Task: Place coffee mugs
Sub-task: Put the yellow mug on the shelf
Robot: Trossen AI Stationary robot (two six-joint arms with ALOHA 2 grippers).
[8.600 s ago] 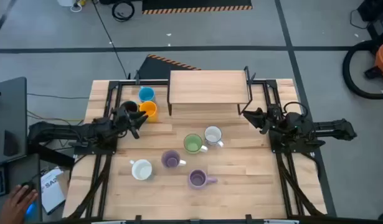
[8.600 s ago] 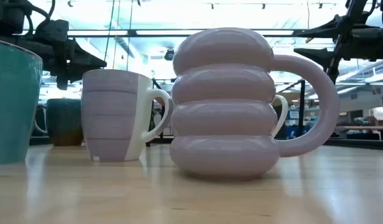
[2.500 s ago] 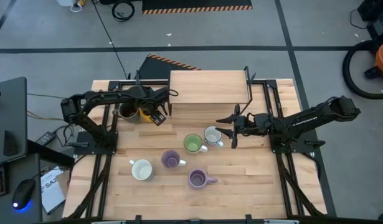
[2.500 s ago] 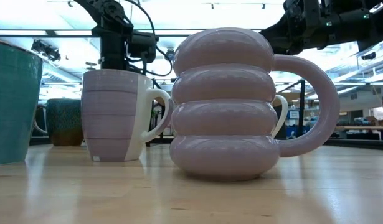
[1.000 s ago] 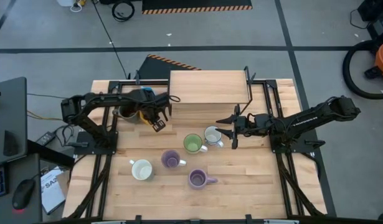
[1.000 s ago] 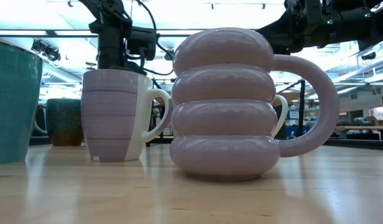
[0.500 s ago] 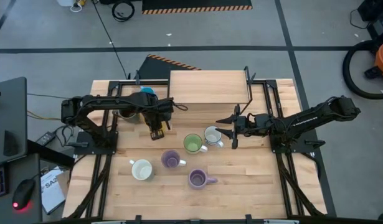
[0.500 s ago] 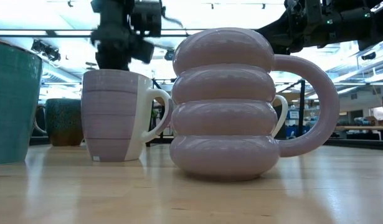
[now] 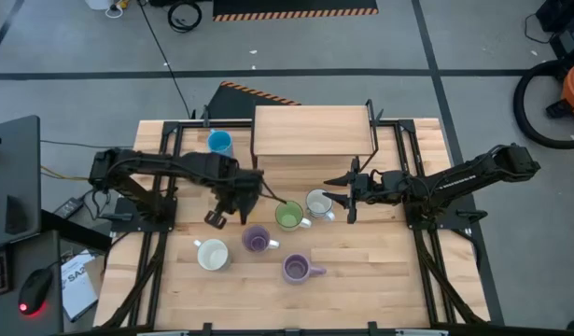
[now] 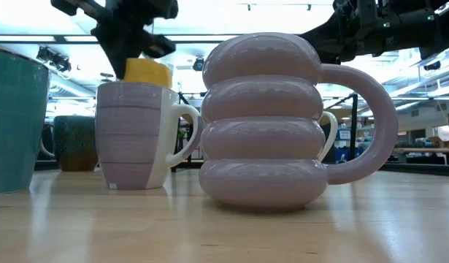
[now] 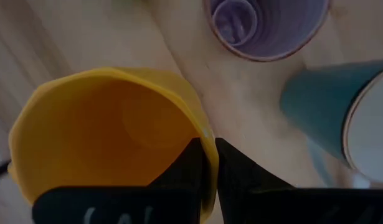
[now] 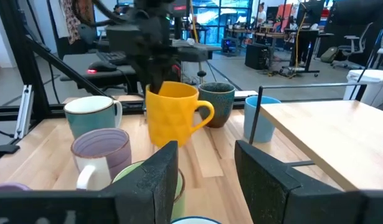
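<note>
One orange mug (image 12: 172, 112) in hand: pinched at its rim wall by the left gripper (image 11: 207, 155), one finger inside and one outside, handle pointing toward the far side. Hangs clear of the table (image 9: 361, 271), left of centre, just beside the pale purple mug (image 9: 257, 240) and the green mug (image 9: 288, 217). Blue mug (image 9: 219, 142) well apart at the far left, next to the raised wooden shelf (image 9: 313, 131); dark mug (image 12: 216, 102) near it.

Right gripper (image 9: 348, 194) hovering right of the white mug (image 9: 318, 203), fingers spread, holding nothing.

To do this carry well, probably:
- Keep the pinch firm; only a thin rim wall in the grip, so likely to swing or slip.
- Hold the mug level and high enough to pass over neighbouring rims.
- Pick a bare patch of wood, since the cluster is crowded; avoid knocking the pale purple mug.
- Lower straight down until the base sits flat, then spread the fingers and lift away upright.

Compared with 8.6 s ago: orange mug no longer standing beside the blue one at the far left; left arm now stretched toward the centre instead of folded back. Right arm also extended from its earlier retracted pose.
</note>
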